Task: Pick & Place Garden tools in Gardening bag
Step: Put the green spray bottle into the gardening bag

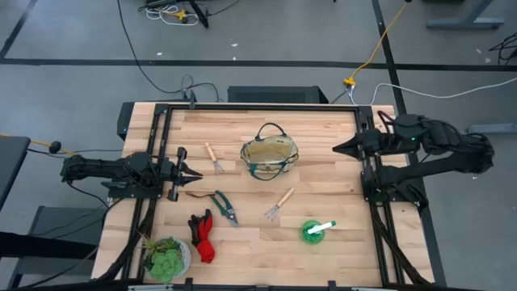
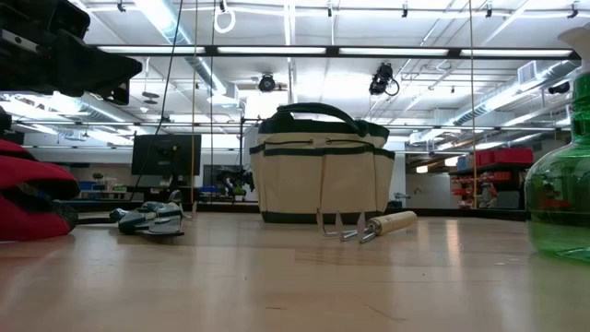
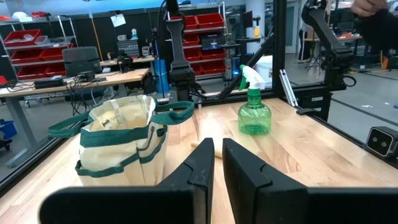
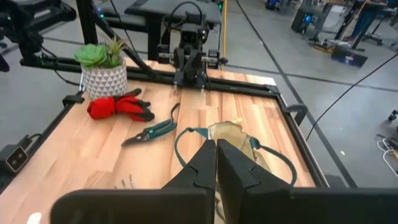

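Observation:
The tan gardening bag with dark green trim stands upright at the table's middle far side; it also shows in the low view. One wooden-handled fork lies left of the bag, and the other lies nearer. The green-handled shears, the red-and-black gloves and the green bottle with a white top lie on the near half. My left gripper hovers at the table's left with only a narrow slit between its fingers, empty. My right gripper is shut and empty, right of the bag.
A leafy plant in a pale pot stands at the near left corner. Dark metal rails frame the table's far and side edges. Bare wood lies between the bag and the right rail.

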You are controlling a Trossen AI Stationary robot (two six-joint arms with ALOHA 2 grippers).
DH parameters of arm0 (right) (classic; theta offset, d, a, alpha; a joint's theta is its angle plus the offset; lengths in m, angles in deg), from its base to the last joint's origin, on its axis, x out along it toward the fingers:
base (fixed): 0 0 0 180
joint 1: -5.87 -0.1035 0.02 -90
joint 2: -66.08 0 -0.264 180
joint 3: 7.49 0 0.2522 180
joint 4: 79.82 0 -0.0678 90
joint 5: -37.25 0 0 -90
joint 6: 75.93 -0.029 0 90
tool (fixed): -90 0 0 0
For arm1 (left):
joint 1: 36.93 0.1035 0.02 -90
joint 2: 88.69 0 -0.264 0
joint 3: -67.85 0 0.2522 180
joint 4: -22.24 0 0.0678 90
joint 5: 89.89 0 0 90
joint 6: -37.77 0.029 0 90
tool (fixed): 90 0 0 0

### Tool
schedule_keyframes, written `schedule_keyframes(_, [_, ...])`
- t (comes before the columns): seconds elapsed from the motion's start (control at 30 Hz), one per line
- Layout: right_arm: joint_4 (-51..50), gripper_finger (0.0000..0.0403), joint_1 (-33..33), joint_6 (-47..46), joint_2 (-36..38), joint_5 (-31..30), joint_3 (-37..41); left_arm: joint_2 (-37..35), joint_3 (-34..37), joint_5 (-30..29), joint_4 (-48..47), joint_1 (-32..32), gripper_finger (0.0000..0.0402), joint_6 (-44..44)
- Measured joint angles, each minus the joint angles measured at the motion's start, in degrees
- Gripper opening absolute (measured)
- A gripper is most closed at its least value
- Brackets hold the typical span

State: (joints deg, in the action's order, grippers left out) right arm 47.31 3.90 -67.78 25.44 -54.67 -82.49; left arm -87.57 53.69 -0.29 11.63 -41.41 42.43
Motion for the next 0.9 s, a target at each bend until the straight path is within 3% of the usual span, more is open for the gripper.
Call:
schedule_keyframes(0.2, [0.02,0.0016,-0.01,0.07,-0.53,0.76,0.00,-0.02,0.02,0.00,0.02,0.00,0.0042,0.00])
schedule_keyframes(0.6, [0.07,0.0016,-0.03,4.63,-0.50,15.96,0.00,-0.01,0.00,0.01,0.01,0.00,0.0042,0.00])
schedule_keyframes(0.9, [0.68,0.0016,-0.03,4.80,-0.50,17.98,0.00,0.00,0.00,0.02,0.00,0.00,0.0042,0.00])
